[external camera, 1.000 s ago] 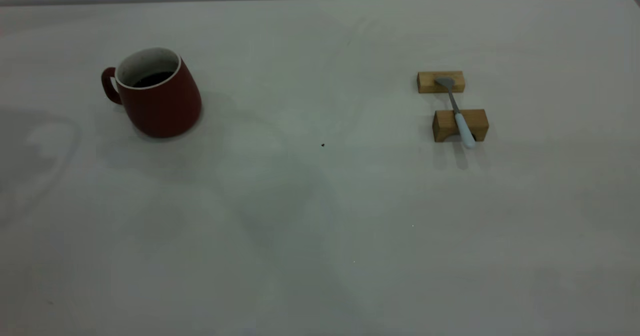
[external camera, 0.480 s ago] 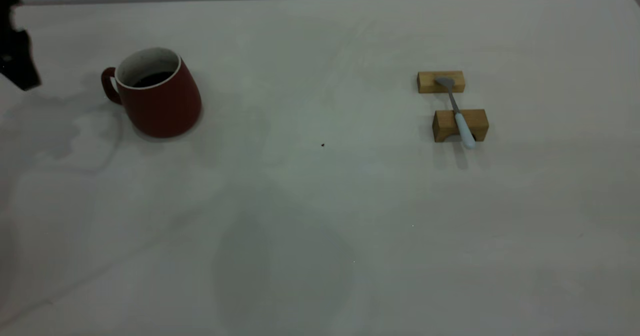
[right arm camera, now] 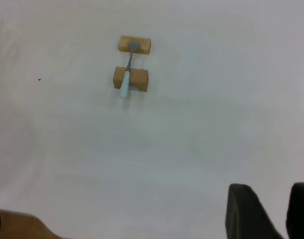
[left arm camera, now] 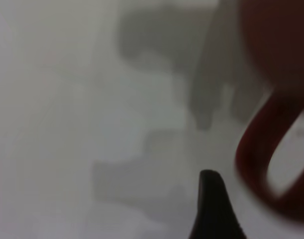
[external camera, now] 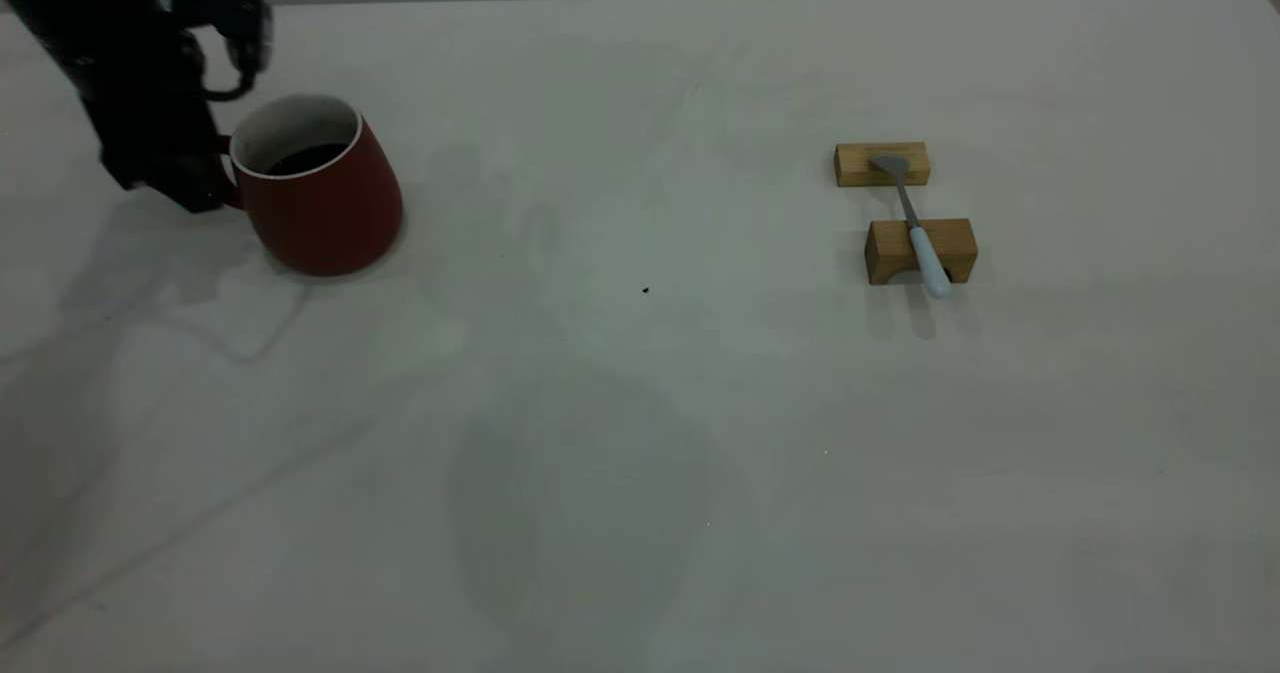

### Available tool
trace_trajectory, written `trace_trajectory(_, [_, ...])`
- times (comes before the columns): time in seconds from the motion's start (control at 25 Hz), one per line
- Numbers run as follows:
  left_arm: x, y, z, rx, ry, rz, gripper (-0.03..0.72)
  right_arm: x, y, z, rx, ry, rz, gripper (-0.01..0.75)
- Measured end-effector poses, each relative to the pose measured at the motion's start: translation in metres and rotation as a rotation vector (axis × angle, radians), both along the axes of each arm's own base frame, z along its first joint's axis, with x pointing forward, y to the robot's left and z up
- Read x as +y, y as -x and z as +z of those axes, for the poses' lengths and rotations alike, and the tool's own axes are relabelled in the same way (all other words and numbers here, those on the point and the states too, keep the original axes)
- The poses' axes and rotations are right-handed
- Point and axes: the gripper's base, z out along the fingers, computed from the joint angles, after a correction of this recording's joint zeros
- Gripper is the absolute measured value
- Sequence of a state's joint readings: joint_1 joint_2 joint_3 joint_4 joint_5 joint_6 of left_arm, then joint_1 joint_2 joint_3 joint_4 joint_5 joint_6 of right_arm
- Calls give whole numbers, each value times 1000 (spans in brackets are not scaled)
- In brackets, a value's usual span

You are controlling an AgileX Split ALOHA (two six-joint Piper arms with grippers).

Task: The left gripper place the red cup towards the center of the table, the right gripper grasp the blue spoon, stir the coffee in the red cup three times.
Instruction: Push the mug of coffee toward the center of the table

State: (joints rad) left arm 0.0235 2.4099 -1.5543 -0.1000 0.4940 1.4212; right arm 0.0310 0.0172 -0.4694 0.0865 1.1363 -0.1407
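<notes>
The task is only at its beginning. The red cup (external camera: 320, 193) stands upright near the 10 o'clock part of the table (external camera: 640, 453), well away from the center, with the coffee (external camera: 305, 158) dark inside it, so it is not yet moved. The left gripper (external camera: 185, 188) is at the 9 o'clock side of the cup, right at the handle (left arm camera: 271, 159). In the left wrist view one dark finger tip (left arm camera: 214, 209) shows just beside the loop of the handle, and the claw is wide open and does not yet have hold of anything. The blue spoon (external camera: 925, 253) is untouched at about 2 o'clock from the table middle; it lies across two wooden blocks (external camera: 920, 250), its bowl on the farther block and its pale handle over the nearer one. The right gripper (right arm camera: 271, 214) is not seen in the exterior view; its wrist view shows it high above the table and well apart from the spoon, with its two fingers held a little apart and holding nothing. What is left, in my judgement: grasp the cup, bring it to the center, take the spoon, and stir three times. The path to the center looks free; only a small dark speck (external camera: 645, 290) lies there.
</notes>
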Motion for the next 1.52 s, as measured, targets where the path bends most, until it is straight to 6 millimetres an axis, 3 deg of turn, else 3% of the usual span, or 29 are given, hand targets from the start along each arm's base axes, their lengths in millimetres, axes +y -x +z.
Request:
trace_trajectory(0.4, [-40,-1,-1,-15,87,-56,551,0,0,0,0,0,0,240])
trace_trajectory(1.08, [-150,11,2,-94,191,-160,551,0,0,0,0,0,0,240])
trace_trajectory(1.4, [-159,12,3,-104,209,-155,551,0,0,0,0,-1,1,240])
trace_trajectory(1.52, [-160,12,15,-109,218,-155,551,0,0,0,0,-1,1,240])
